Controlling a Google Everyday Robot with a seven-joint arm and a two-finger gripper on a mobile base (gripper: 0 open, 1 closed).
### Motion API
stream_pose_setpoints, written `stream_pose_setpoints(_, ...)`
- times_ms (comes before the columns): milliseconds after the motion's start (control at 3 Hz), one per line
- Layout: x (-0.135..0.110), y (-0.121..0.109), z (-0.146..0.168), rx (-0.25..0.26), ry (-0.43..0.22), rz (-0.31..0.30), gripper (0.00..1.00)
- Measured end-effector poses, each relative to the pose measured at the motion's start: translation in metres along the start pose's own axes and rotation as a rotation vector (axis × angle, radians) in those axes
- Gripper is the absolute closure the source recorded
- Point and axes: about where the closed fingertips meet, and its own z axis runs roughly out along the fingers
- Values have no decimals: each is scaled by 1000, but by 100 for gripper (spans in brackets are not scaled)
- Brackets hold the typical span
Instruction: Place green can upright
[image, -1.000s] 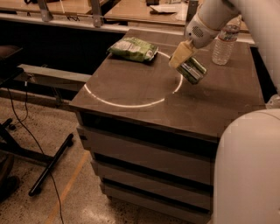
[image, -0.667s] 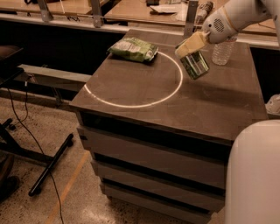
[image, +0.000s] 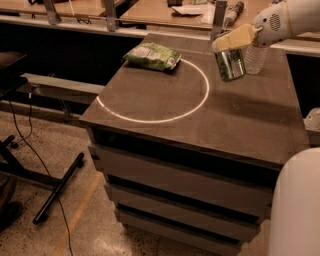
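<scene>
To the left of the white circle (image: 150, 119), down on the speckled floor, you have the dark legs of a chair base (image: 37, 197) and a thin black cable (image: 20, 127); both are well clear of the work. The circle is a thin bright line drawn on the flat, matt brown top of the table (image: 200, 125), which has drawer fronts stacked below.

On the circle's far edge lies a snack bag (image: 152, 56), flat, crinkled and green and white. It takes up that rim but leaves the inside of the circle bare.

Just outside the circle's right edge, the gripper (image: 225, 45) is clamped with its beige fingers on the top end of the green can (image: 230, 62). The can is a small shiny metal cylinder and hangs nearly upright. You cannot tell whether its base touches the table.

Close beside the can, further from the circle, stands a clear ribbed plastic water bottle (image: 257, 56), the nearest thing in the way. The smooth white arm (image: 290, 20) reaches in from the right, above it.

Compared with a moment ago, the can was tilted and is now straighter, and the arm has drawn back to the right. The bag and bottle have not moved.
</scene>
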Motion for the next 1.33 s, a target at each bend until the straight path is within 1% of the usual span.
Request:
stream_pose_setpoints(333, 0, -1, 1, 2, 2, 0, 100)
stream_pose_setpoints(667, -7, 5, 2, -17, -49, -25, 100)
stream_pose_setpoints(1000, -16, 22, -11, -3, -142, -82, 100)
stream_pose_setpoints(1333, -22, 50, -31, 52, -231, -146, 100)
